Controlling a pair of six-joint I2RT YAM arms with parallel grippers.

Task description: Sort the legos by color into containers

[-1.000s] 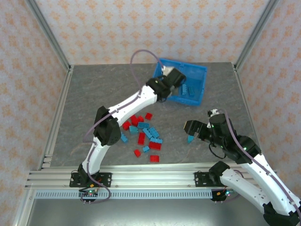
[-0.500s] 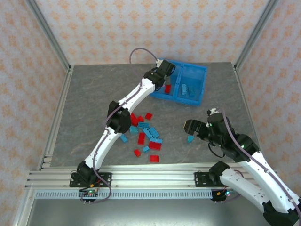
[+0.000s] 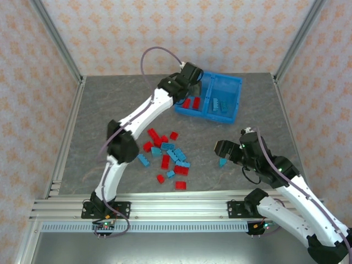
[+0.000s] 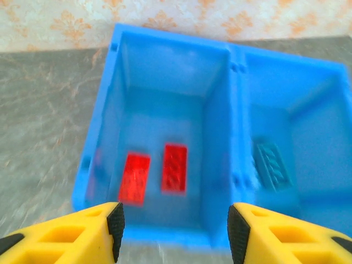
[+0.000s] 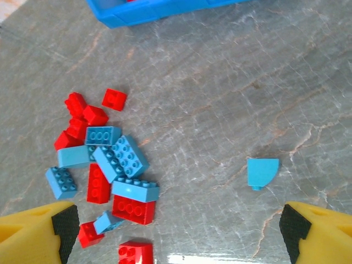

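Left gripper – jaws apart, nothing between the black pads. It hangs over the near wall of the blue bin, facing into the left compartment. In the top view the left gripper sits at the bin's left end, arm stretched far across the grey table.

Right gripper – jaws wide apart, nothing held, high above the table on the right side. A lone teal quarter-round piece lies flat on the table ahead of it, between the fingers' line and clear of both pads; top view shows it just below the gripper.

Bin contents: left compartment holds two red bricks side by side, studs up, close but whether touching is unclear. Right compartment, past the divider, holds teal bricks – blurred, count unclear.

The loose legos – red and teal mixed – lie in a cluster on the table, well apart from the bin and left of the right gripper. In the right wrist view the cluster has several bricks touching or overlapping.
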